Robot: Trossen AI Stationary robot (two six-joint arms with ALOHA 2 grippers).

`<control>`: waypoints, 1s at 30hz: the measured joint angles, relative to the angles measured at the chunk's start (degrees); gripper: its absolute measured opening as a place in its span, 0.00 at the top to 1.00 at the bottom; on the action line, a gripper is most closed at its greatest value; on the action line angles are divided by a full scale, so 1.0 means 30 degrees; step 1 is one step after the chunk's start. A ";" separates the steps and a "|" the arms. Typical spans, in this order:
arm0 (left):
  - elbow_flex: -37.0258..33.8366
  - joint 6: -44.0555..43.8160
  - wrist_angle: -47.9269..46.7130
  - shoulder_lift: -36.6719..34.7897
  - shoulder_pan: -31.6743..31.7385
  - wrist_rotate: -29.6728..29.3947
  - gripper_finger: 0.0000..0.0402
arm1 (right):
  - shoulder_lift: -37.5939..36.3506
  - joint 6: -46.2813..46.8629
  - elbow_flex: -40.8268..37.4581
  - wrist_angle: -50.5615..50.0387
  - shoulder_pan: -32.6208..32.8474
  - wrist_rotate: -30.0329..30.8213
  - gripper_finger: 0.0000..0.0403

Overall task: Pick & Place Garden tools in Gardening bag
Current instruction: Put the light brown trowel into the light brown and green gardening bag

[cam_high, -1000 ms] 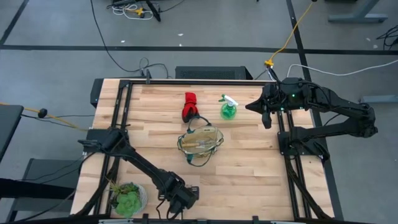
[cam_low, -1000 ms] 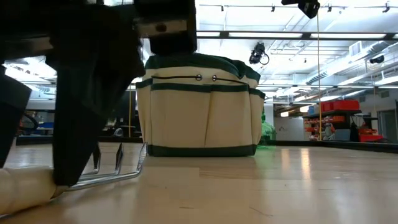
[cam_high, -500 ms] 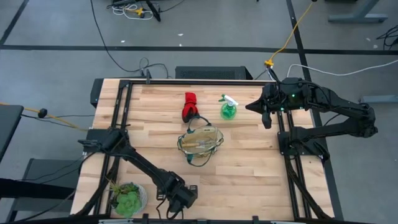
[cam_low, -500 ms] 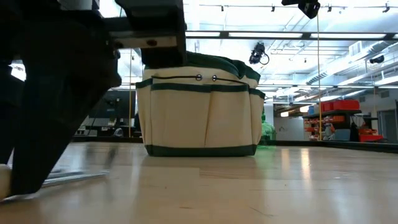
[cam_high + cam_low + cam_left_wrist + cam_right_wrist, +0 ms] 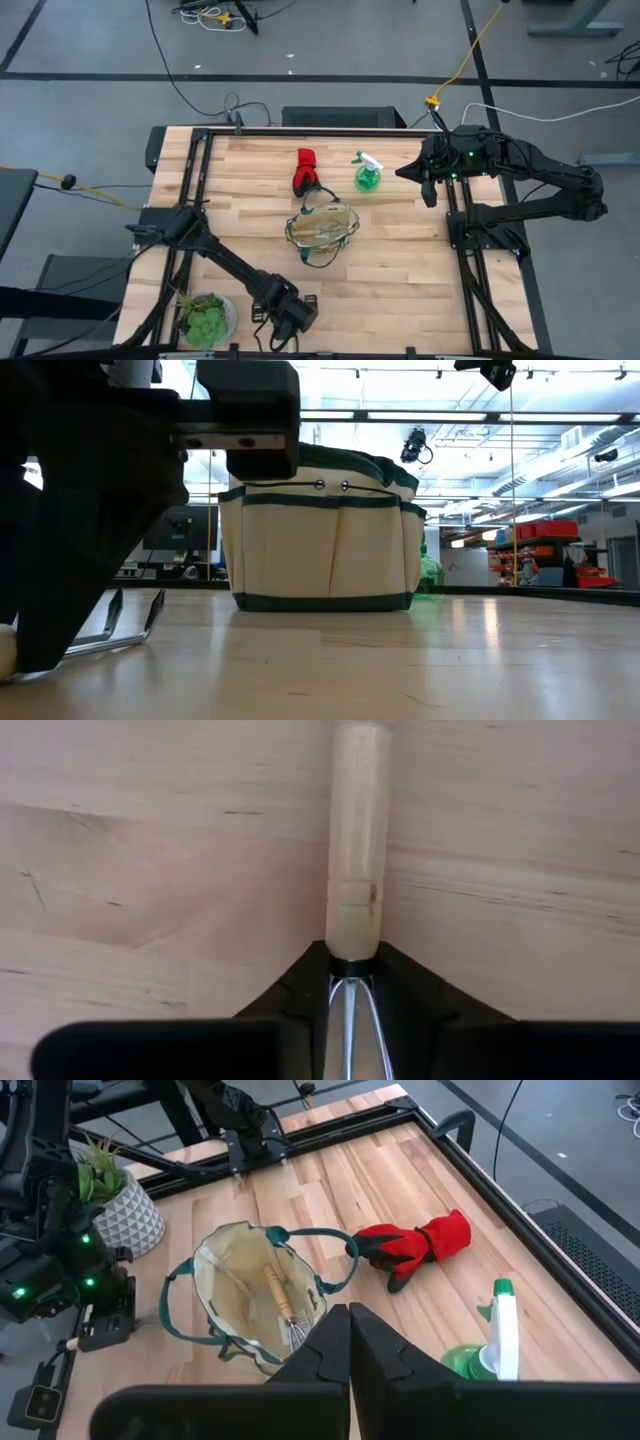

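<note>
The left hand (image 5: 283, 325) is at the near edge of the pale wooden bench (image 5: 400, 260), its dark fingers (image 5: 300, 995) closed on a small metal-pronged hand rake with a pale wooden handle (image 5: 357, 840), gripping it where the handle meets the wire prongs. The rake lies flat on the bench. Just beside this hand stands a green leafy plant in a white pot (image 5: 205, 318). Mid-bench stands the round tan fabric gardening bag with dark green rim and handles (image 5: 323, 228); a second wooden-handled rake (image 5: 276, 1292) lies inside it. Beyond the bag lie a red-and-black glove bundle (image 5: 304, 172) and a green spray bottle with white nozzle (image 5: 367, 174). The right hand (image 5: 427, 187) is closed and empty, above the bench's right rail.
</note>
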 joint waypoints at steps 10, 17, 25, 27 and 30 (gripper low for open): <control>0.0000 -0.0032 -0.0006 0.0000 0.0026 0.0100 0.83 | 0.0000 -0.0003 0.0000 -0.0010 0.0003 0.0000 1.00; -0.0015 -0.0127 0.0221 -0.0041 0.0026 0.0062 0.83 | 0.0000 -0.0007 0.0000 -0.0017 0.0005 0.0000 1.00; 0.1184 -0.0659 -0.0637 -0.0066 0.0026 -0.0173 0.84 | 0.0000 -0.0007 0.0000 -0.0017 0.0002 0.0000 1.00; 0.1583 -0.0726 -0.0615 -0.0067 0.0026 -0.0169 0.84 | 0.0000 -0.0007 0.0000 -0.0017 0.0000 -0.0006 1.00; 0.2047 -0.0745 -0.0770 -0.0073 0.0026 -0.0195 0.83 | 0.0000 -0.0007 0.0000 -0.0017 0.0005 -0.0002 1.00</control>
